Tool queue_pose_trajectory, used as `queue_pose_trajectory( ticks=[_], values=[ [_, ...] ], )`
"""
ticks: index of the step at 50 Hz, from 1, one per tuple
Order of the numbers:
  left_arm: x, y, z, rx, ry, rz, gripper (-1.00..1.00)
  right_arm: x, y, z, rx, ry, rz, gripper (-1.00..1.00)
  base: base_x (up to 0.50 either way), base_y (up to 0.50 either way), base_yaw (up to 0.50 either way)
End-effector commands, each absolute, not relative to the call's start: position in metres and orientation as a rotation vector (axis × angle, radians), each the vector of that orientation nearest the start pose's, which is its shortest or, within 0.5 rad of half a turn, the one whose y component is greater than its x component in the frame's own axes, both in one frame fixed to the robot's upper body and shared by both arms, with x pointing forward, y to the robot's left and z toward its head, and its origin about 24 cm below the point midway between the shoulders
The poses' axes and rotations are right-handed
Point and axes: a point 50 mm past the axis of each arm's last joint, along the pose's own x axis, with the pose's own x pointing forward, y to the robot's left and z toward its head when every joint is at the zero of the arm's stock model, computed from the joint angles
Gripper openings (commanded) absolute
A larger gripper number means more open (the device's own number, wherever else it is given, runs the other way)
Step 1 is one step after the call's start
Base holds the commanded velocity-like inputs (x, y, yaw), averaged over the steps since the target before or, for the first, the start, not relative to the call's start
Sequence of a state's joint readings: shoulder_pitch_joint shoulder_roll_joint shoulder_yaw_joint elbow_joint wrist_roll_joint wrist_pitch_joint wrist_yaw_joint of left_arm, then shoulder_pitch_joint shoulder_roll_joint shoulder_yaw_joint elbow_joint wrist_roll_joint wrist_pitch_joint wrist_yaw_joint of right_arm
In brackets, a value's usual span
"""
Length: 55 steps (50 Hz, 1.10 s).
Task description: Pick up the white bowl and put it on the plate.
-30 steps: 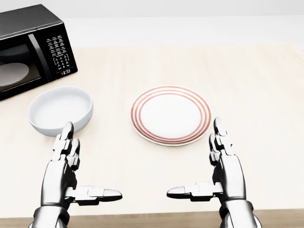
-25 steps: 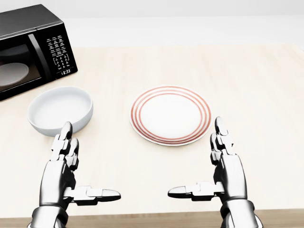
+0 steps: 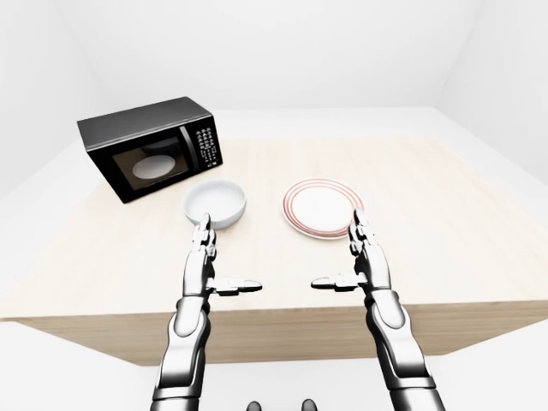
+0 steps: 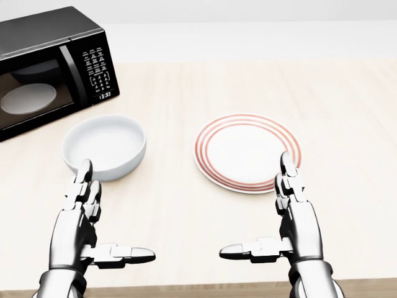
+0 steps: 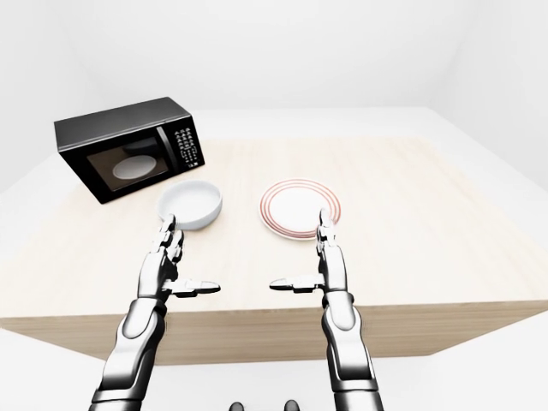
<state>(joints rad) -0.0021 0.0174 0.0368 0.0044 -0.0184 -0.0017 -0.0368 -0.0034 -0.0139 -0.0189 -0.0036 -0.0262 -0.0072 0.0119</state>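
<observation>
The white bowl (image 4: 104, 147) sits empty on the wooden table (image 4: 322, 99), left of centre in the head view. To its right lies a white plate (image 4: 247, 151) with red rings around the rim. My left hand (image 4: 102, 220) hovers just below the bowl, open, fingers pointing up and thumb stretched to the right. My right hand (image 4: 270, 214) is open too, its fingertips (image 4: 286, 162) over the plate's lower right rim, thumb stretched to the left. Neither hand holds anything.
A black microwave (image 4: 46, 68) stands at the upper left of the table, above the bowl, with a white dish visible behind its door. The table's near edge (image 3: 282, 318) runs just below my hands in the left-eye view.
The whole picture has shifted right: the camera moved, so bowl, plate and microwave sit further right in view. Both hands keep nearly the same open pose.
</observation>
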Motion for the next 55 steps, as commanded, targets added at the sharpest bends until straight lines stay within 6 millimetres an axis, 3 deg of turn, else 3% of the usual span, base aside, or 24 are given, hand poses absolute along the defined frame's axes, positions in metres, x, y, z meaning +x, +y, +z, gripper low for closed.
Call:
queue_pose_trajectory(
  ticks=[1,47,55],
  values=[
    [0.2539,0.1599,0.0412,0.0,0.0,0.0,1.0,0.2546,-0.1557,0.047,-0.04,-0.018,-0.002,1.0,0.06,0.35,0.0],
    [0.2539,0.1599,0.0412,0.0,0.0,0.0,1.0,0.2551,-0.1525,0.0414,-0.041,-0.017,0.008,1.0,0.06,0.35,0.0],
    [0.2539,0.1599,0.0412,0.0,0.0,0.0,1.0,0.2568,-0.1527,0.039,-0.019,0.007,0.007,1.0,0.0,0.02,0.0]
  ],
)
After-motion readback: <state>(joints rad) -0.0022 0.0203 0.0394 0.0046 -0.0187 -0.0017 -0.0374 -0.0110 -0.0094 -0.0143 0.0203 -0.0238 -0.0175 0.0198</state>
